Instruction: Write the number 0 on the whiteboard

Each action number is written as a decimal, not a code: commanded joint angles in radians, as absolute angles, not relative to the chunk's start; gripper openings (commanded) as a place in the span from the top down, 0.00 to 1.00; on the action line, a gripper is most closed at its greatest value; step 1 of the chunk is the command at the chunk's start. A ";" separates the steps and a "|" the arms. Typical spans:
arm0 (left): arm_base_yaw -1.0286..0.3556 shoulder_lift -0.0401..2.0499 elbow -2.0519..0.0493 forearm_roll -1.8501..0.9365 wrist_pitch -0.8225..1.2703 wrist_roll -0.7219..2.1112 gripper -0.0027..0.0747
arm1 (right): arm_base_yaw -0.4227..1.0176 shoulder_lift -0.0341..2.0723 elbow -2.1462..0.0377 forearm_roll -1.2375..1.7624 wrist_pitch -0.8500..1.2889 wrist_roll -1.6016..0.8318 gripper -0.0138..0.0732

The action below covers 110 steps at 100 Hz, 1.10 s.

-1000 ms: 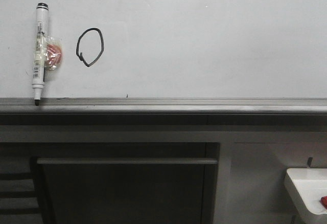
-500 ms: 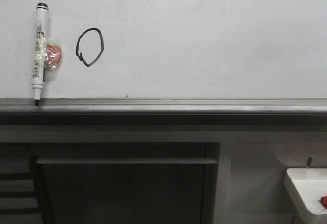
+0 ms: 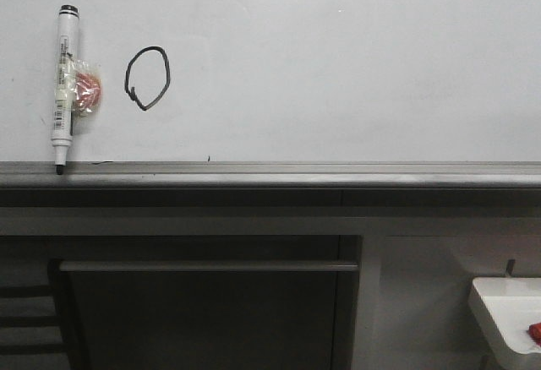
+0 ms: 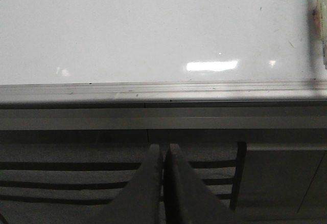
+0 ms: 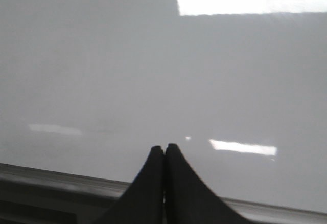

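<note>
One black 0 sits upper left on the whiteboard, just right of a marker standing tip-down on the ledge. Left wrist: left hand closed, empty, below the ledge. Right wrist: right hand closed, empty, facing bare board.
</note>
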<state>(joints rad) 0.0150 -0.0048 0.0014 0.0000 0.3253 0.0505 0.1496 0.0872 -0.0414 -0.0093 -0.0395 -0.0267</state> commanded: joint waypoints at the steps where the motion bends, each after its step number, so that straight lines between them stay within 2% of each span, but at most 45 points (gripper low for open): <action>1: 0.015 -0.032 0.012 0.000 0.255 0.041 0.99 | 0.084 0.045 -0.009 -0.019 -0.105 -0.023 0.90; 8: 0.015 -0.032 0.012 0.000 0.255 0.041 0.99 | 0.048 0.006 0.031 -0.019 -0.092 -0.023 0.90; 35: 0.015 -0.032 0.012 0.000 0.255 0.041 0.99 | -0.003 -0.028 0.031 -0.019 0.317 -0.023 0.90; 110: 0.015 -0.032 0.012 0.000 0.255 0.041 0.99 | -0.003 -0.028 0.031 -0.019 0.313 -0.023 0.90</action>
<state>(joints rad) 0.0150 -0.0048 0.0014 0.0000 0.3253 0.0491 0.0030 -0.0076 0.0085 -0.0098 0.3276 -0.0205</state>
